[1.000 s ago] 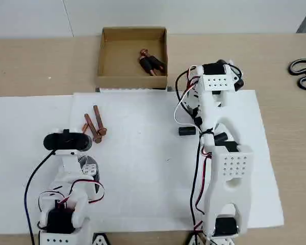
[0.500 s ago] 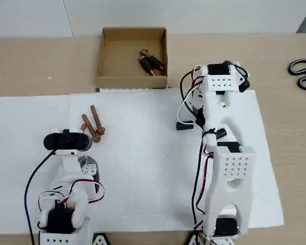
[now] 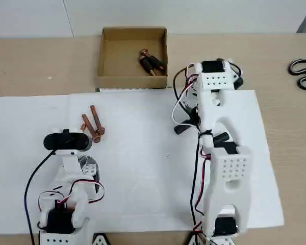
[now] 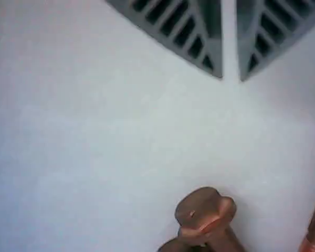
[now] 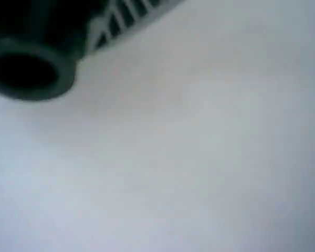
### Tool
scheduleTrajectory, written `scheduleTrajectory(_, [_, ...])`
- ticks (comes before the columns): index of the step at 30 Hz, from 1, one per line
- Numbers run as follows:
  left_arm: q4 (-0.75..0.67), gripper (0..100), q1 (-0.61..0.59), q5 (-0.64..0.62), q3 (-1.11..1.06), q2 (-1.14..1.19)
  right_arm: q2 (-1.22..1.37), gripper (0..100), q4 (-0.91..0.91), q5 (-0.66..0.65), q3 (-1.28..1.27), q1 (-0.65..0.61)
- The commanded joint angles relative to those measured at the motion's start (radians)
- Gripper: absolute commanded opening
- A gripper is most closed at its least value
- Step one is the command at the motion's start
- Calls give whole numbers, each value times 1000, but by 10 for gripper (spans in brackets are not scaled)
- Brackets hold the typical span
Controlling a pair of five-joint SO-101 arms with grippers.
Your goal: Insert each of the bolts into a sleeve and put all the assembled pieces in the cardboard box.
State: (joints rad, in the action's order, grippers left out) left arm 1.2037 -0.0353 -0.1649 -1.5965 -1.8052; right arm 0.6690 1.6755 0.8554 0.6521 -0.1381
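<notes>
Copper bolts (image 3: 93,124) lie on the white paper just ahead of my left arm's wrist (image 3: 66,142). In the left wrist view one bolt head (image 4: 205,216) lies on the paper a short way from my left gripper (image 4: 229,73), whose grey fingertips have only a thin slit between them and hold nothing. My right gripper (image 3: 187,124) is shut on a black sleeve (image 3: 180,128), which is tilted; its open end (image 5: 27,69) is seen beside a grey finger (image 5: 123,18). The cardboard box (image 3: 106,56) at the back holds assembled pieces (image 3: 151,63).
A second black sleeve (image 3: 220,137) lies on the paper beside the right arm. Scissors (image 3: 303,72) lie on the wooden table at the far right. The white paper (image 3: 143,168) between the arms is bare.
The right arm has drawn the black sleeve slightly left and tilted it. The bolts have shifted a little to the left. The left arm has kept still.
</notes>
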Motion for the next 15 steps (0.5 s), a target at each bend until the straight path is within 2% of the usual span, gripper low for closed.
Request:
scheduleTrajectory(1, [-23, 6, -3, 3, 5, -9, -120, 3, 19, -12, 46, -8])
scheduleTrajectory(4, [-23, 6, -3, 0, 5, -9, -147, 2, 27, -57, 44, -8])
scheduleTrajectory(12, [-23, 6, -3, -2, 5, -9, -375, 2, 38, -436, 43, -7])
scheduleTrajectory(15, [-23, 6, -3, -2, 5, -9, -487, 2, 38, -508, 43, -10])
